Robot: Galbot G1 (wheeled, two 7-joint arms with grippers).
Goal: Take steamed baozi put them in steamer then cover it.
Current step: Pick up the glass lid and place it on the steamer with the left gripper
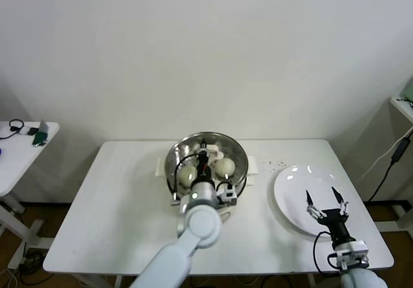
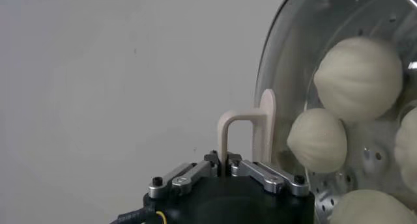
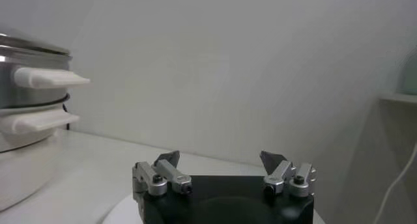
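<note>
The steel steamer (image 1: 241, 166) stands on its white pot base at the table's far middle. Cream-white baozi (image 1: 225, 166) lie inside it and show through the round glass lid (image 1: 208, 143) that covers it. My left gripper (image 1: 204, 166) is over the steamer's middle, shut on the lid's cream handle (image 2: 244, 129). In the left wrist view my left gripper (image 2: 225, 161) pinches the handle's bar, with baozi (image 2: 358, 70) behind the glass (image 2: 293, 49). My right gripper (image 1: 324, 201) is open and empty above the white plate (image 1: 290, 191); in its own view it (image 3: 221, 159) faces the wall.
The white table (image 1: 116, 197) holds the pot and plate. The pot's white side handles (image 3: 49, 79) stick out toward the plate. A small side table (image 1: 26, 139) stands at the left. A shelf (image 1: 403, 104) and a dark cable (image 1: 387, 165) are at the right.
</note>
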